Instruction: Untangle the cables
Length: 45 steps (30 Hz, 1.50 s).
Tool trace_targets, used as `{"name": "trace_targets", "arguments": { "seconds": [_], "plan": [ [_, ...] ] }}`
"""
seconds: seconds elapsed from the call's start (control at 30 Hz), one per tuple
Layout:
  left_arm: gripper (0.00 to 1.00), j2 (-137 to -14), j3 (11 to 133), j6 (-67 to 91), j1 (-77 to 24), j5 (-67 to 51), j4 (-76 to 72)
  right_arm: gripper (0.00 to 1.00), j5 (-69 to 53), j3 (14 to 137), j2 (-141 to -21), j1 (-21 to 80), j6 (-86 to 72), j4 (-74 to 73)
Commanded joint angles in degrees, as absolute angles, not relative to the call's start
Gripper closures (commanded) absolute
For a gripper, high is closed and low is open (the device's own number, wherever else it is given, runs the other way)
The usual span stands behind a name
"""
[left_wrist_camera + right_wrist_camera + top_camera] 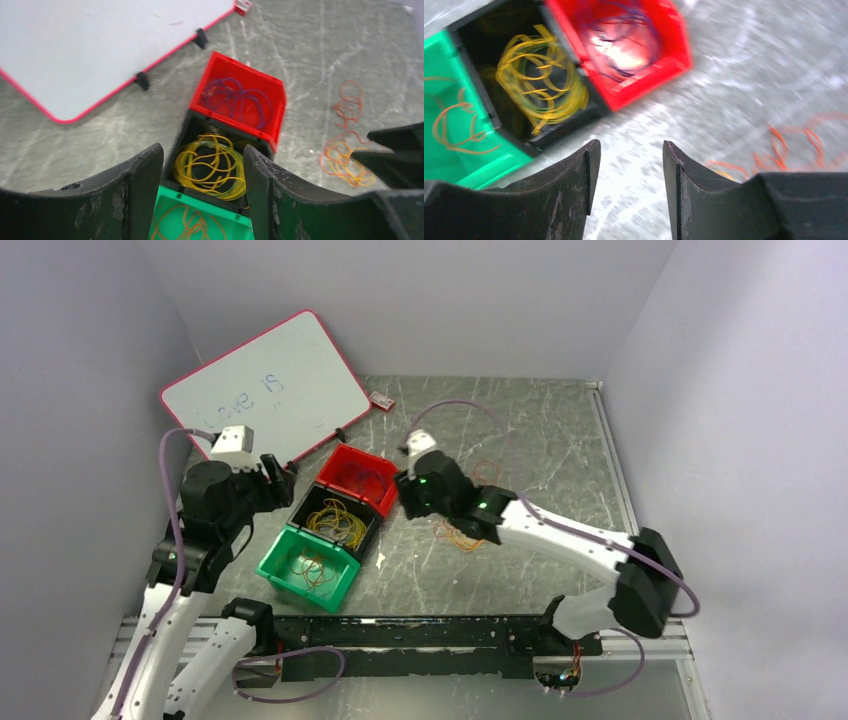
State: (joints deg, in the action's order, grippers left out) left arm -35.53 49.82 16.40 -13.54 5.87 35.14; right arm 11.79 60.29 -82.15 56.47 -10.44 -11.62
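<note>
Black rail (pixel 420 632) runs along the near edge. Surface (pixel 570 440) is grey, with a pale-veined marble pattern. Three bins stand in a touching diagonal row, left of centre: green bin (pixel 295 590) nearest, black bin (pixel 370 535), then red bin (pixel 370 460).

Left end effector (pixel 202 160) hangs above the bins, fingers apart, nothing held. Right end effector (pixel 630 150) is just right of the bins, also spread and empty.

Cables (pixel 457 536): loose tangle of thin orange and yellow loops on the bare surface beside the right arm, with a few more orange loops farther back. Sorted loops lie in the bins: orange in green, yellow in black, purple in red.

Whiteboard (pixel 265 385), red-edged with faint writing, sits far left, with a small red-white item (pixel 380 399) by its corner. Walls (pixel 420 300) are plain pale lavender on three sides.
</note>
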Motion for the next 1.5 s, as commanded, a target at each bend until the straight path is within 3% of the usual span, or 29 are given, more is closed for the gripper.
{"name": "trace_targets", "arguments": {
  "seconds": [0.0,0.2,0.3,0.43,0.7,1.2,1.47],
  "plan": [
    [0.36,-37.48,46.31,21.49,-13.72,-4.9,27.12,0.48,21.9,54.61,-72.96,49.67,-21.85,-21.34],
    [0.36,-42.01,43.16,26.36,-26.8,2.21,21.66,0.5,17.22,46.03,-65.56,37.8,-23.53,-25.91],
    [0.36,-46.59,43.83,28.03,-37.33,9.97,20.25,0.53,14.67,45.17,-65.84,34.75,-22.53,-27.53],
    [0.37,-51.02,44.23,29.45,-43.72,12.69,17.69,0.56,9.27,45.02,-68.52,30.67,-20.28,-28.56],
    [0.37,-50.74,43.58,30.01,-45.18,14.09,17.62,0.65,0.82,44.51,-75.46,27.32,-17.05,-25.28],
    [0.38,-48.57,43.13,29.97,-45.22,15.67,19.84,0.7,-0.68,45.97,-81.91,26.28,-17.09,-23.81],
    [0.38,-49.06,43.06,29.73,-45.19,15.15,19.19,0.89,0.5,46.0,-80.21,26.27,-17.4,-23.16]
  ]
}}
